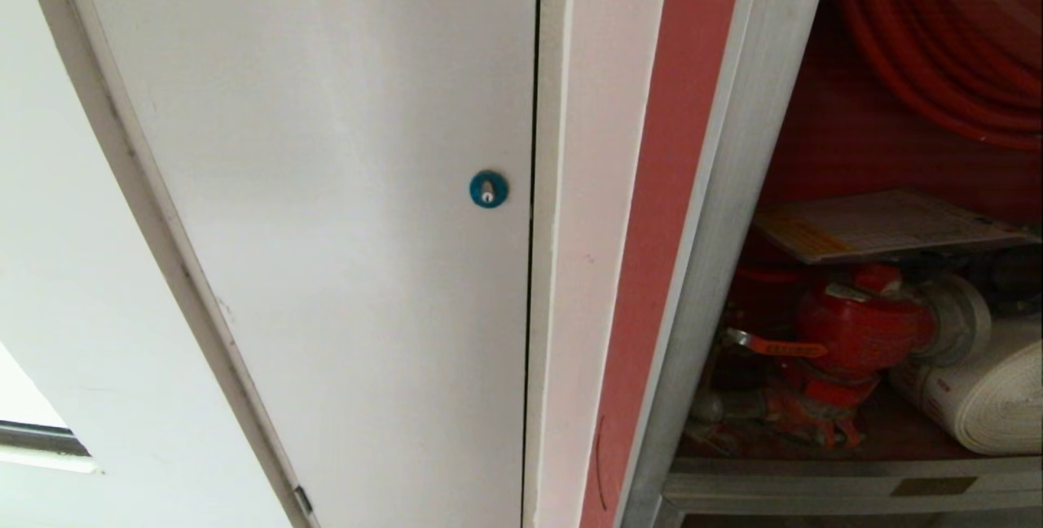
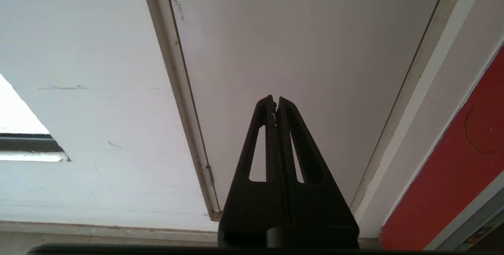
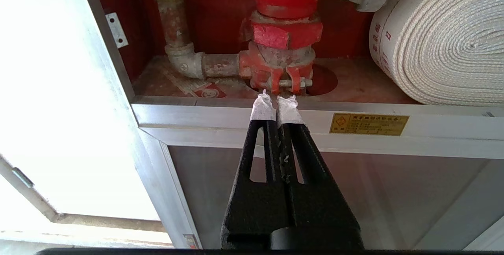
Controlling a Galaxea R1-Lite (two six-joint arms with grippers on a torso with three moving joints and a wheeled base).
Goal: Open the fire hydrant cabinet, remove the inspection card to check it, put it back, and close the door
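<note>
Both grippers are clenched and empty. Left gripper (image 2: 275, 100) faces the plain white panel (image 1: 326, 186) with its blue round lock (image 1: 488, 188). Right gripper (image 3: 277, 101), fingertips taped white, points at the fire hydrant cabinet (image 1: 733, 186), level with its silver sill. Cabinet stands open. Inspection card (image 1: 880, 222) lies flat above the red valve (image 1: 864, 324), beside the white rolled hose (image 1: 986, 398) and under the red hose reel (image 1: 953, 47).

The fire hydrant cabinet (image 3: 220, 115) has a brushed, matt silver metal frame. Just beyond the right gripper (image 3: 276, 103), matt black with white tape on its tips, the red valve (image 3: 285, 30) looks like chipped painted metal. Beside it the rolled hose (image 3: 445, 38) is coarse woven white cloth. The inspection card (image 1: 880, 225) looks like paper.
</note>
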